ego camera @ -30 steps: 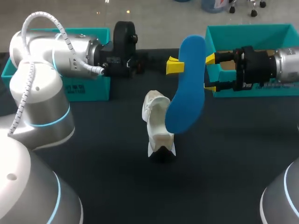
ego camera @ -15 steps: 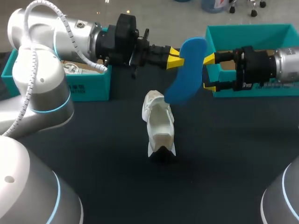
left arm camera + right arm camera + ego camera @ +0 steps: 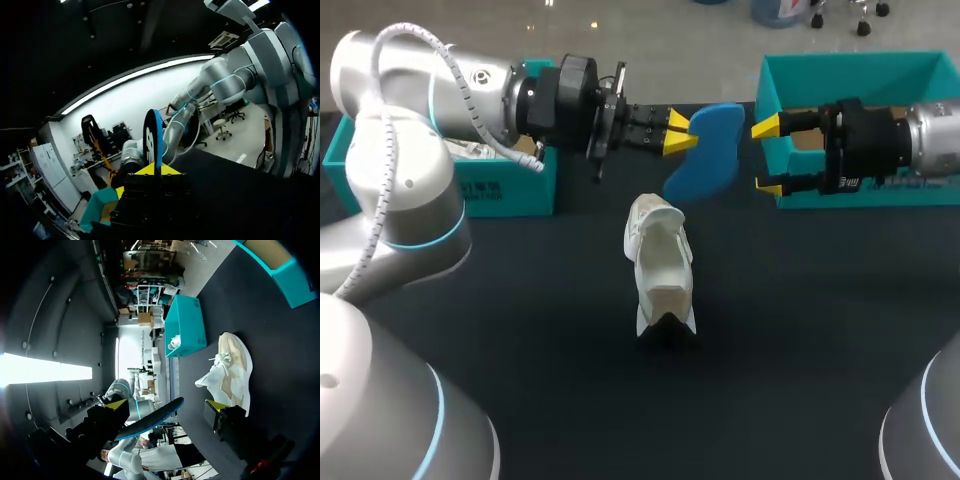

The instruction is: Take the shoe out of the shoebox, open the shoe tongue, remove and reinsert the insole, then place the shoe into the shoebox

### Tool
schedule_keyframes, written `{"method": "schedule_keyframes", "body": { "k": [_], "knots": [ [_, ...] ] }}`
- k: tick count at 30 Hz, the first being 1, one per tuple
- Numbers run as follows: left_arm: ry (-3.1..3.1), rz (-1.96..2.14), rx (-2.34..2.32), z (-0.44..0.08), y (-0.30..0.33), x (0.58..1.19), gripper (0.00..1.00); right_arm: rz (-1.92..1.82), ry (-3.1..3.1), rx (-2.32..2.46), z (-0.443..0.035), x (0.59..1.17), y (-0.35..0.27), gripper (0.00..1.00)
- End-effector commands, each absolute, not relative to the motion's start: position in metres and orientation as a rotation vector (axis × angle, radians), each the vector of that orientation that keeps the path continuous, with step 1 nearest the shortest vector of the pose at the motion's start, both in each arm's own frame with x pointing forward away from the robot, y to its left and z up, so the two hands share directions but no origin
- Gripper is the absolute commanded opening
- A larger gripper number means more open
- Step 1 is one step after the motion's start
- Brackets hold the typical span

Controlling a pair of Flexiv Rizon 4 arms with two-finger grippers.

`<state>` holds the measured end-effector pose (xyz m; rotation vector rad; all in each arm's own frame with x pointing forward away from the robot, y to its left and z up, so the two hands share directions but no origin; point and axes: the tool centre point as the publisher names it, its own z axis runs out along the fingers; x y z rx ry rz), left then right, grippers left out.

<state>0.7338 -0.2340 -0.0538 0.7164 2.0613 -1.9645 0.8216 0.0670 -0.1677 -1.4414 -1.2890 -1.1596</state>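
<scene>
— Shoe location?
— White lace-up shoe (image 3: 660, 272) standing on dark table (image 3: 520, 350), outside both boxes.
— Insole and claws?
— Blue foam insole (image 3: 705, 152) above the shoe, pinched at one long edge by left gripper (image 3: 677, 136). Right gripper (image 3: 767, 157) spread wide, just beside it, not touching.
— Advice for reinsertion?
— Align lengthwise and feed toe-end first through the collar. Steady the shoe meanwhile.
— Writing?
— Dark print on teal cardboard shoebox (image 3: 510, 190); too small to read.

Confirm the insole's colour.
Bright blue; the flat foam insole in the left claw shows best in the head view.
</scene>
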Motion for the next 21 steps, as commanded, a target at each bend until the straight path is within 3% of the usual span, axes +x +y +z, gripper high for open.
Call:
{"method": "schedule_keyframes", "body": {
  "k": [1,14,21],
  "knots": [
    [1.591,-1.451,1.228,-0.062,-0.23,0.745,0.0,-1.161,-1.288,-1.443,-0.168,0.821,0.068,1.0],
    [1.591,-1.451,1.228,-0.062,-0.23,0.745,0.0,-1.161,-1.288,-1.443,-0.168,0.821,0.068,1.0],
    [1.327,-1.302,1.306,-0.096,-0.224,0.756,0.0,-1.161,-1.288,-1.443,-0.168,0.821,0.068,1.0]
  ]
}}
